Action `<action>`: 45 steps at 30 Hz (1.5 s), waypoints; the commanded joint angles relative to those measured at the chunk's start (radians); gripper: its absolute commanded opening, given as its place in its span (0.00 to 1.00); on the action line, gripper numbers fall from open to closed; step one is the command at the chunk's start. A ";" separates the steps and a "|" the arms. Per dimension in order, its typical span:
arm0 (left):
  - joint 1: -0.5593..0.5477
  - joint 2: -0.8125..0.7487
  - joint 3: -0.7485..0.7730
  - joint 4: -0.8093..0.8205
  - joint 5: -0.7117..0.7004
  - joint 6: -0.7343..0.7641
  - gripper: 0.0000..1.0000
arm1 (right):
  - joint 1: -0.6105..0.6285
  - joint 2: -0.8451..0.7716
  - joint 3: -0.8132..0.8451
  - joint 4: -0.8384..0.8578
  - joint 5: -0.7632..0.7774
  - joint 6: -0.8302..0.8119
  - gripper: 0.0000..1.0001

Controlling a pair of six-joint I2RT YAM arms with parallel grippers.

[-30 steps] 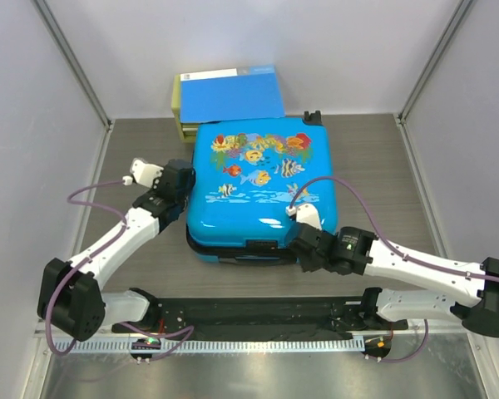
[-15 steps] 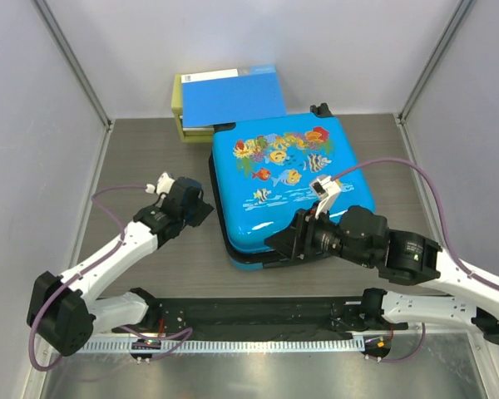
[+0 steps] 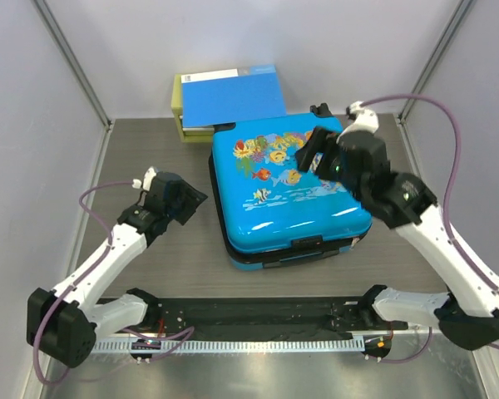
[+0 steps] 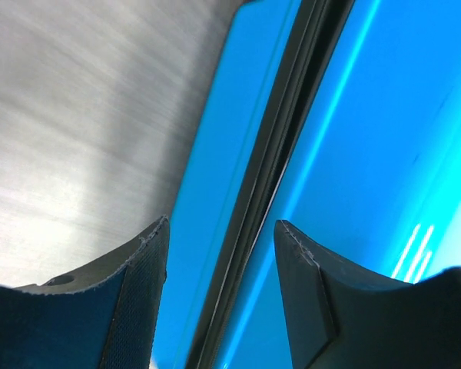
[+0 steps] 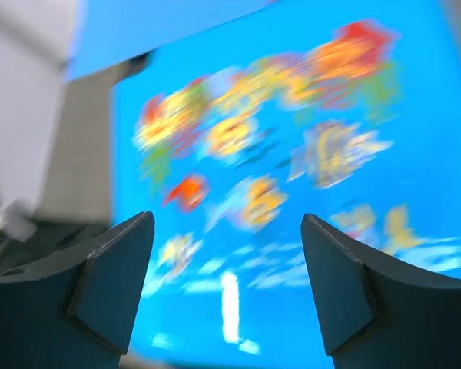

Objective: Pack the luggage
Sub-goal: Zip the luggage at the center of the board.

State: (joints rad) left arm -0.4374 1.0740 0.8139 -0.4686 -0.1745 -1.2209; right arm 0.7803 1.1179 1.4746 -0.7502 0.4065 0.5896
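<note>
Luggage [image 3: 287,187] is laid flat and closed on the table [image 3: 150,158], centre to slightly right, and is turned a little so its near edge slants. Black trim is seen along that near edge, and black wheels [image 3: 320,110] at the far right corner. The far left corner is set near a yellow-green drawer box [image 3: 180,116]; whether they touch cannot be told. A flat blue folder [image 3: 231,96] is rested on the box, one corner hanging toward the luggage.

Open table is left on the left side, where the left hand [image 3: 191,199] is held just beside the luggage's left edge, apart from it. In the left wrist view its fingers are spread, nothing is pinched, and the dark seam between the two blue shells is framed in the gap. A narrower strip of table is left on the right, and another between the near edge and the black mounting bar [image 3: 249,316].

The right hand [image 3: 312,150] is held above the far right part of the lid, fingers spread wide, nothing gripped. The fish-and-coral print is seen blurred between them in the right wrist view.

The table is grey-brown with a fine wood grain. It is enclosed by plain pale walls with metal corner posts. Purple cables are looped off both arms.

A white strip is carried along the folder's far edge; its print is too small to be read.
</note>
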 commanded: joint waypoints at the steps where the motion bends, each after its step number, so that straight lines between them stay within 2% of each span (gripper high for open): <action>1: 0.063 0.046 0.019 0.142 0.135 0.122 0.57 | -0.284 0.082 0.137 -0.043 -0.124 -0.091 0.84; 3: 0.066 0.069 0.059 0.134 0.138 0.170 0.58 | -0.407 0.141 0.177 -0.046 -0.217 -0.099 0.87; 4: 0.069 0.092 0.071 0.122 0.132 0.173 0.58 | -0.540 0.158 0.181 -0.046 -0.259 -0.093 0.88; 6: 0.086 0.116 0.112 0.062 0.095 0.163 0.58 | -0.642 0.212 0.170 -0.044 -0.310 -0.070 0.89; 7: 0.094 0.136 0.126 0.036 0.073 0.159 0.58 | -0.733 0.230 0.161 -0.043 -0.339 -0.065 0.89; 10: 0.130 0.158 0.163 -0.054 -0.002 0.158 0.59 | -0.844 0.284 0.106 -0.011 -0.405 -0.057 0.89; 14: 0.183 0.203 0.166 -0.035 -0.008 0.164 0.61 | -0.895 0.338 -0.008 0.075 -0.486 -0.054 0.89; 19: 0.200 0.368 0.208 0.040 0.128 0.184 0.59 | -0.895 0.416 -0.128 0.149 -0.560 -0.068 0.84; 25: 0.178 0.503 0.235 0.120 0.153 0.208 0.59 | -0.895 0.393 -0.284 0.186 -0.646 -0.105 0.81; 28: 0.157 0.547 0.238 0.137 0.165 0.221 0.58 | -0.895 0.347 -0.388 0.242 -0.754 -0.123 0.80; 33: 0.115 0.580 0.223 0.191 0.214 0.228 0.59 | -0.882 0.252 -0.539 0.299 -0.941 -0.152 0.77; 36: 0.091 0.592 0.219 0.193 0.227 0.235 0.59 | -0.848 0.194 -0.592 0.287 -0.969 -0.162 0.75; 40: 0.074 0.535 0.144 0.191 0.230 0.233 0.59 | -0.785 0.105 -0.635 0.276 -1.006 -0.137 0.74; 45: 0.063 0.426 0.044 0.191 0.239 0.233 0.59 | -0.607 0.036 -0.649 0.282 -0.982 -0.080 0.73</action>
State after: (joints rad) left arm -0.2783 1.5814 0.9344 -0.2771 -0.1467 -1.0195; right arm -0.0582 1.2163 0.8318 -0.4297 -0.2840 0.4545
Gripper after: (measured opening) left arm 0.581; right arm 0.729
